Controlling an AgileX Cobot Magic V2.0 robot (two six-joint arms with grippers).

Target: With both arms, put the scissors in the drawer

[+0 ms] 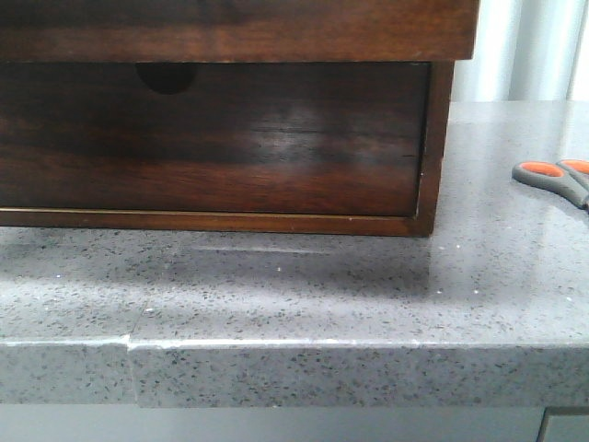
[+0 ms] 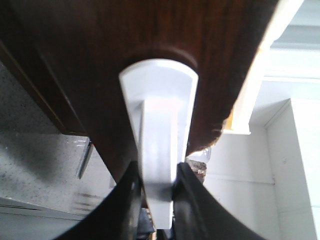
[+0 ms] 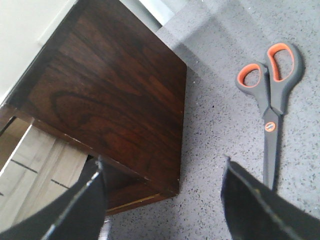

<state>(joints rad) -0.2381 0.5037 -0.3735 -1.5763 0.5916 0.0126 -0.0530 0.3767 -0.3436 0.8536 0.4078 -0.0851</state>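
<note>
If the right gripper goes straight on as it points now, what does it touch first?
Probably the bare grey countertop between its open fingers. The scissors lie farther on to one side, the wooden cabinet to the other; depth is unclear.

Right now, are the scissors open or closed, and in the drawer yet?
Closed, not in. The scissors lie flat on the countertop beside the cabinet, blades together, right gripper open above.

Grey speckled stone counter [image 1: 304,285] with a thick front edge and a seam near its left corner. Dark wood cabinet [image 1: 276,147] sits directly on it, filling the left and middle. Scissors [image 1: 557,180] lie flat on the counter, right of the cabinet, apart from it.
</note>
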